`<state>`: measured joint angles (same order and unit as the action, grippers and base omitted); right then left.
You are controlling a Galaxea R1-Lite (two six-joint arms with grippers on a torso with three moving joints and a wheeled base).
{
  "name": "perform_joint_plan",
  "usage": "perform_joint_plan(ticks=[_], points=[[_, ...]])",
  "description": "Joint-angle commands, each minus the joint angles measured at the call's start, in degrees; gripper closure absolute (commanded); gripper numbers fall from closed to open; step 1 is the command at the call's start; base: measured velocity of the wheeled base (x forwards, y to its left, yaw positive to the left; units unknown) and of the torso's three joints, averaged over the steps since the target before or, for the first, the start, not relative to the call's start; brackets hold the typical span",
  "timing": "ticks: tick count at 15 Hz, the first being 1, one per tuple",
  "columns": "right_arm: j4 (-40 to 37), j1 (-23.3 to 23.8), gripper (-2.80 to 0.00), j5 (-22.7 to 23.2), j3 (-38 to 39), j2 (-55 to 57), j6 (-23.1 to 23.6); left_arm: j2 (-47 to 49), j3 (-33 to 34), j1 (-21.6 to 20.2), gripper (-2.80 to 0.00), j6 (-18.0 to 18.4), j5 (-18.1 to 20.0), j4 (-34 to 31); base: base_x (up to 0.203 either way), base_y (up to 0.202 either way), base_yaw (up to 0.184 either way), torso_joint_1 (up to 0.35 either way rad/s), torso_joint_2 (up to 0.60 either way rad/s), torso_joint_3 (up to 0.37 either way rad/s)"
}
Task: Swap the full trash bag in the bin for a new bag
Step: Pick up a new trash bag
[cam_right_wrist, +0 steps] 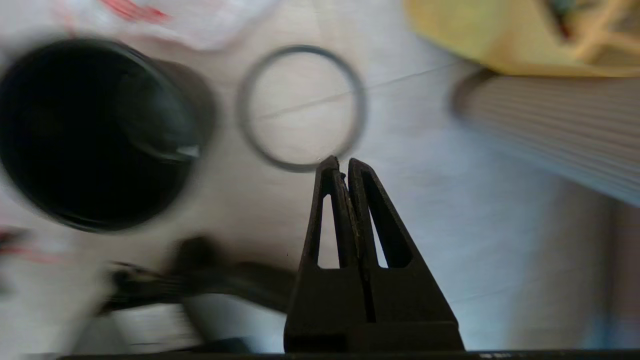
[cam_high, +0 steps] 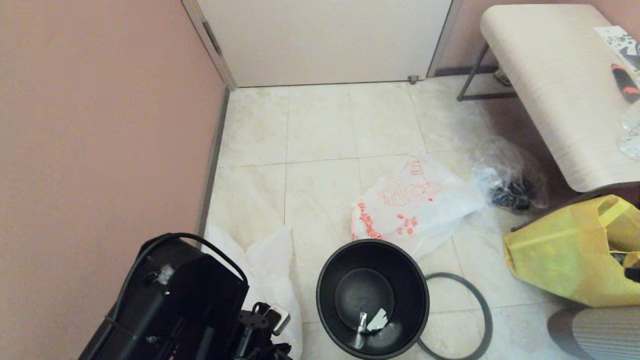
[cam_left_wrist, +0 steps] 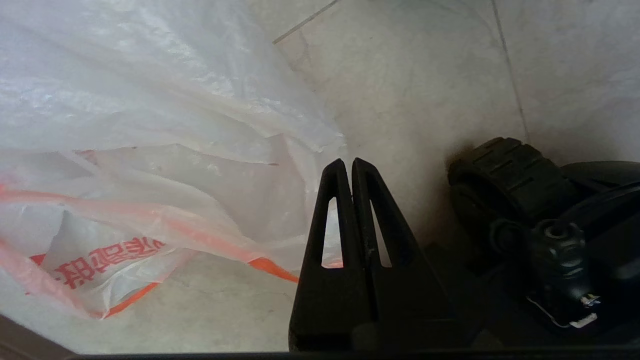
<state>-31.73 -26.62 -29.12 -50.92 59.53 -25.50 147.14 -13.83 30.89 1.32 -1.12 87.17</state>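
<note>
Thin white plastic made up both bags, so each would likely handle light, limp and slippery. The full trash bag point(cam_high: 417, 202) lay on the floor tiles just beyond the bin point(cam_high: 372, 298), already out of it; its load probably made it lumpy and shifting, best lifted by the orange handles. The new bag point(cam_high: 270, 272) lay crumpled on the floor beside the bin, near the left hand point(cam_left_wrist: 348, 167), whose fingers were pressed together on nothing. A pinch on its orange-edged handle point(cam_left_wrist: 200, 237) looked the surest hold. The bin stood unlined, its grey rim hoop point(cam_high: 475, 310) on the floor next to it. The right hand point(cam_right_wrist: 339, 165), fingers pressed together and empty, hung above the hoop.
</note>
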Motion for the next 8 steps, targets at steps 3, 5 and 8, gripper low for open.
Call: perform_joint_plan(ticks=[3, 5, 8], points=[[13.3, 0.3, 0.00, -3.5, 17.2, -17.5, 7.0, 0.2, -0.1, 0.0, 0.00, 0.0, 0.0, 0.5, 0.000, 0.000, 0.000, 0.000, 0.00, 0.000], [25.5, 0.5, 0.00, -6.0, 22.8, -19.8, 13.5, 0.2, -0.1, 0.0, 0.00, 0.0, 0.0, 0.5, 0.000, 0.000, 0.000, 0.000, 0.00, 0.000], [40.6, 1.7, 0.00, -9.7, 30.3, -24.2, 24.9, 0.3, -0.3, 0.0, 0.00, 0.0, 0.0, 0.5, 0.000, 0.000, 0.000, 0.000, 0.00, 0.000]])
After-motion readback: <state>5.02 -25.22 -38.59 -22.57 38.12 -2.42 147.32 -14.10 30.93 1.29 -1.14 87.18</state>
